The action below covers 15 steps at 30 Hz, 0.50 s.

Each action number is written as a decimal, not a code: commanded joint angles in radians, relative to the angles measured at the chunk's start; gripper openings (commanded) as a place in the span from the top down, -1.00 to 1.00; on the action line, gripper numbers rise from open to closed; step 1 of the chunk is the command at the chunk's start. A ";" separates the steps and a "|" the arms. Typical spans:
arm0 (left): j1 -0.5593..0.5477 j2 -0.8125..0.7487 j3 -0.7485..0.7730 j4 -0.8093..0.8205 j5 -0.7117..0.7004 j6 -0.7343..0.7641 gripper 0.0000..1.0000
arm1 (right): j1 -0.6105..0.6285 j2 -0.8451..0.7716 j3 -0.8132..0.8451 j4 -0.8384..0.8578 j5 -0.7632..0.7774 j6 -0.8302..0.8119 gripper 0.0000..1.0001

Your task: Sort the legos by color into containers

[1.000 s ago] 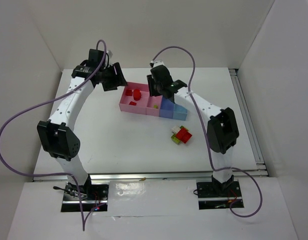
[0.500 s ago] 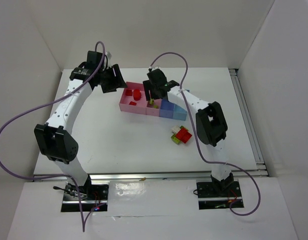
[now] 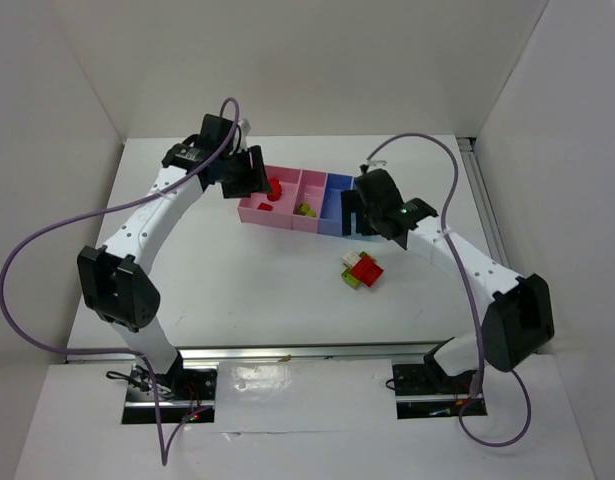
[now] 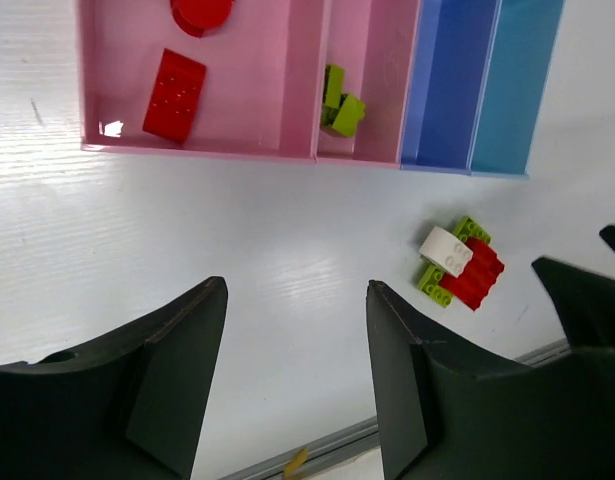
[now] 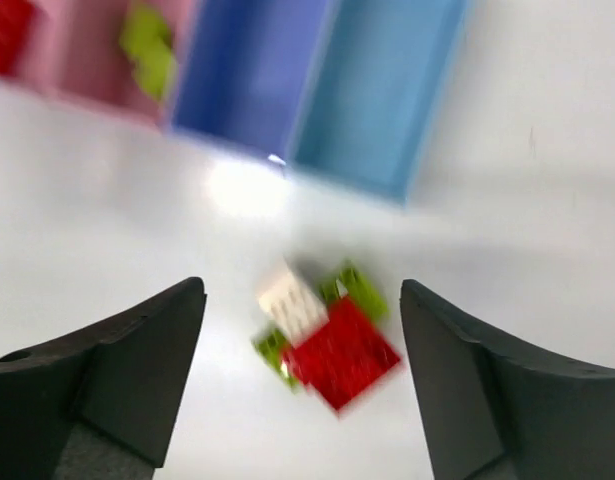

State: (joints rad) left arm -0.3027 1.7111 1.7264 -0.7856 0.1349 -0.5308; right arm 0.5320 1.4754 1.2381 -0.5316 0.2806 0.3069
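The containers [image 3: 287,218] stand in a joined row at mid-table: wide pink, narrower pink, blue, light blue. At least three red legos [image 4: 174,94] lie in the wide pink bin [image 4: 252,70]. Yellow-green legos [image 4: 339,103] lie in the narrower pink bin. A red, white and yellow-green cluster [image 3: 362,270] rests on the table in front of the blue bins. My left gripper [image 3: 252,180] hangs open and empty over the wide pink bin's left end. My right gripper [image 3: 359,222] is open and empty above the blue bins' front edge, with the cluster [image 5: 327,325] showing between its fingers, far below.
The blue bin [image 4: 457,80] and light blue bin [image 4: 517,80] hold nothing. White walls enclose the table on three sides. A metal rail [image 3: 497,240] runs along the right edge. Purple cables loop over both arms.
My right gripper opened over the narrower pink bin, left a yellow-green lego there, and swung right toward the blue bins. My left gripper shifted right, over the wide pink bin.
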 commanded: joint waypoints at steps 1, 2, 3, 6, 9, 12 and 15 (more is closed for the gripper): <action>-0.030 -0.028 -0.010 0.011 0.008 0.020 -0.37 | 0.005 -0.092 -0.112 -0.163 -0.061 0.105 -0.76; -0.030 -0.018 -0.010 0.011 0.017 0.009 -0.37 | 0.005 -0.110 -0.146 -0.178 -0.084 0.176 -0.76; -0.042 -0.018 -0.010 0.011 0.017 0.009 -0.37 | 0.005 -0.139 -0.161 -0.189 -0.084 0.214 -0.76; -0.068 -0.008 0.001 0.011 0.017 -0.001 -0.37 | 0.005 -0.194 -0.239 -0.189 -0.122 0.326 -0.76; -0.110 0.013 0.010 0.011 0.037 0.012 -0.34 | 0.005 -0.214 -0.279 -0.162 -0.133 0.374 -0.74; -0.139 0.025 0.019 0.011 0.049 0.037 -0.34 | -0.004 -0.201 -0.290 -0.151 -0.133 0.386 -0.74; -0.165 0.036 -0.007 0.000 0.049 0.037 -0.34 | -0.004 -0.201 -0.319 -0.127 -0.199 0.367 -0.74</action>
State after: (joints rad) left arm -0.4465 1.7317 1.7168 -0.7849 0.1619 -0.5217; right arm 0.5320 1.2976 0.9394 -0.6857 0.1455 0.6498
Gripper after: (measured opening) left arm 0.674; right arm 0.870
